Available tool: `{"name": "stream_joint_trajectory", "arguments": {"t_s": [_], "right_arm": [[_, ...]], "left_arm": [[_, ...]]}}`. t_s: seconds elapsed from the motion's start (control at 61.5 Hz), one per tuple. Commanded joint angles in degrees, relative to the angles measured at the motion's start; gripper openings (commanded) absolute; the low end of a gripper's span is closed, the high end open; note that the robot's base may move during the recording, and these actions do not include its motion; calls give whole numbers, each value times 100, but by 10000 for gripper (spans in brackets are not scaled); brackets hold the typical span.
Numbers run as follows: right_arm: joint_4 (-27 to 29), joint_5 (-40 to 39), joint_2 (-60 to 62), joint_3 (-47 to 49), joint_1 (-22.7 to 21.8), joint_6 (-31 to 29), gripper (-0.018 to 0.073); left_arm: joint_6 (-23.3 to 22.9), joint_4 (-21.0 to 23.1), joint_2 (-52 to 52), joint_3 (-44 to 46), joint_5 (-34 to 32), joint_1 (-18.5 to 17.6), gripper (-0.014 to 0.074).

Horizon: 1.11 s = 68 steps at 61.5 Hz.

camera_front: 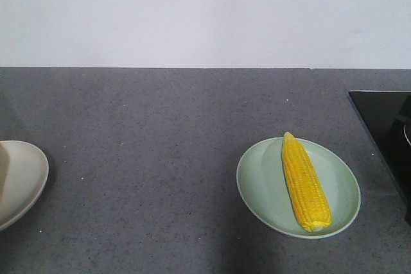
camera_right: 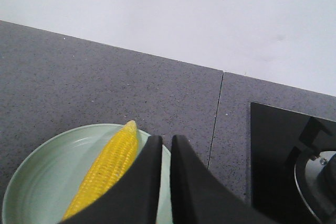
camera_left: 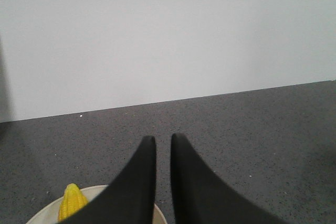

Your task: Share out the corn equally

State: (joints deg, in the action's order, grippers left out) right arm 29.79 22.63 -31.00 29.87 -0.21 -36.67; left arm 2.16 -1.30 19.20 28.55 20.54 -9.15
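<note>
1. Black and tapered, my left gripper (camera_left: 163, 139) shows its two fingers (camera_left: 137, 182) nearly together, only a thin slit between the tips and nothing in it.
2. Just below those fingers a cream plate (camera_left: 97, 188) peeks in at the bottom edge of the left wrist view, with the pointed tip of one corn cob (camera_left: 72, 201) lying on it.
3. My right gripper (camera_right: 162, 139) is the same: a narrow gap, empty.
4. Under it sits a pale green plate (camera_right: 42, 174), and a second cob (camera_right: 107, 166) lies across it, tip toward the wall, partly hidden by my fingers.
5. From the front view that green plate is at the right of the grey stone counter (camera_front: 160, 158); the cream plate is cut off at the left edge, well apart.
6. A black cooktop (camera_right: 278, 145) lies to the right of the green plate.
7. A white wall (camera_front: 205, 11) stands behind the counter.
</note>
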Motion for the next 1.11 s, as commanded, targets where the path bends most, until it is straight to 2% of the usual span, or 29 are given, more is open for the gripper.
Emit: {"name": "stream_joint_trajectory", "arguments": {"t_s": [0.0,0.846,1.089], "right_arm": [[117,-362,-5,148,-29,-35,-10],[191,-345,-5,148,-29,-35,-10],[191,-345,-5,148,-29,-35,-10]], "left_arm": [[-15,41,44,126,-455,3,-8],[-22,47,44,126,-329,3,-8],[-17,-83,31,102,-411,3,-8]]}}
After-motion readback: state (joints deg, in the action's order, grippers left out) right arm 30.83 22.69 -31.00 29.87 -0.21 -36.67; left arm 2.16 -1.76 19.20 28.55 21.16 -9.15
